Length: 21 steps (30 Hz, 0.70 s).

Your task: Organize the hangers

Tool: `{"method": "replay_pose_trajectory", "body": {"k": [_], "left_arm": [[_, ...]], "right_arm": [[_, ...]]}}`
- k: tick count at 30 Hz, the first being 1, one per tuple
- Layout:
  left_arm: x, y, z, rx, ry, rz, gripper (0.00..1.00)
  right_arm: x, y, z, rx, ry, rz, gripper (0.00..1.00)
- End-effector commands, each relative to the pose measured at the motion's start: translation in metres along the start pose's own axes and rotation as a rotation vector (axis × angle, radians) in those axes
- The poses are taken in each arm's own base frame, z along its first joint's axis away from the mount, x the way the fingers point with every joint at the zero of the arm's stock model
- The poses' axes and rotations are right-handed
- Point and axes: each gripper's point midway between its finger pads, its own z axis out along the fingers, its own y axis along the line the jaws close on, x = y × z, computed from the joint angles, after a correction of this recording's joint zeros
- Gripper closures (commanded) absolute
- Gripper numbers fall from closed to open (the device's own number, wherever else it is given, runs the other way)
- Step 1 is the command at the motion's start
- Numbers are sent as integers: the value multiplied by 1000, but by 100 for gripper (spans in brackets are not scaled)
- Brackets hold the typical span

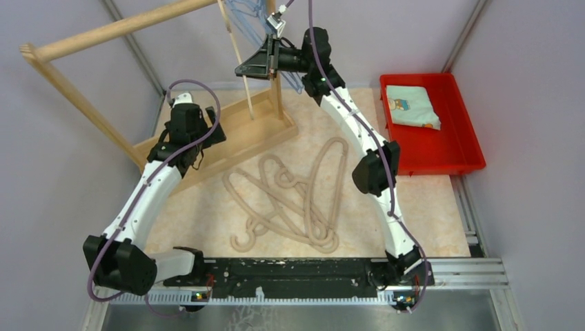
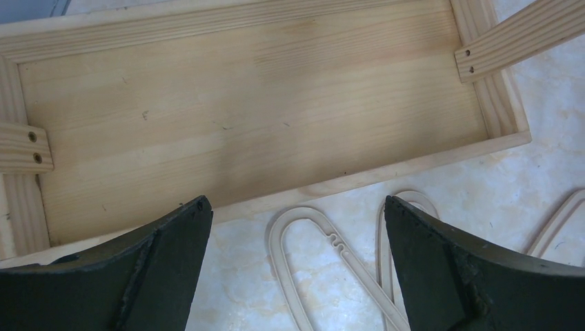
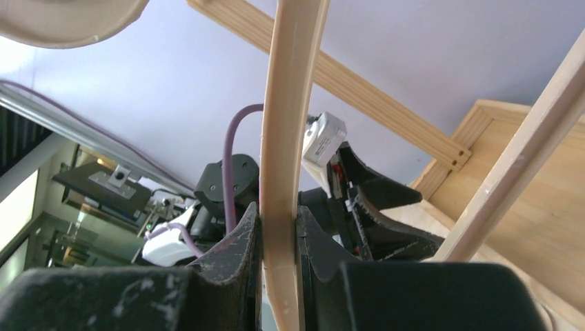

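Several beige hangers (image 1: 296,200) lie tangled on the table in front of the rack; a few loops show in the left wrist view. Thin light-blue hangers (image 1: 246,17) hang from the rack's rail. My right gripper (image 1: 243,69) is raised beside the rail, shut on the bar of a beige hanger (image 3: 290,103), which runs up between its jaws (image 3: 279,224). My left gripper (image 1: 207,131) hovers well above the rack's base, open and holding nothing (image 2: 296,203).
The wooden rack has a flat base (image 2: 255,103), a slanted left post (image 1: 83,103) and a top rail (image 1: 117,29). A red tray (image 1: 469,131) at the back right holds a folded cloth (image 1: 412,107). Grey walls close in both sides.
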Motion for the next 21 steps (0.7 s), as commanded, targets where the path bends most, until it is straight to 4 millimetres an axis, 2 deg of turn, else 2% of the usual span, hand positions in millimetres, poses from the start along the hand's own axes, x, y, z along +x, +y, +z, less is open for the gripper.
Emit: {"method": "replay_pose_trajectory", "body": {"k": [1,10,14,17,21], "left_arm": [[-22,-12,-1,51,-45,-7,0],[-16,-15,-3,84,-35,-8,0],[-19,-20,-5,111,-44,-3,0],[-35,-37,-16,215,-85,35,0],[-72,-59,-41,339,-215,23,0]], "right_arm": [[-23,35,4,-77,-91,-140,100],[-34,52,1,-73,-137,-265,100],[-35,49,1,-47,-148,-256,100],[-38,43,2,-32,-166,-244,100],[-37,35,3,-5,-164,-233,100]]}}
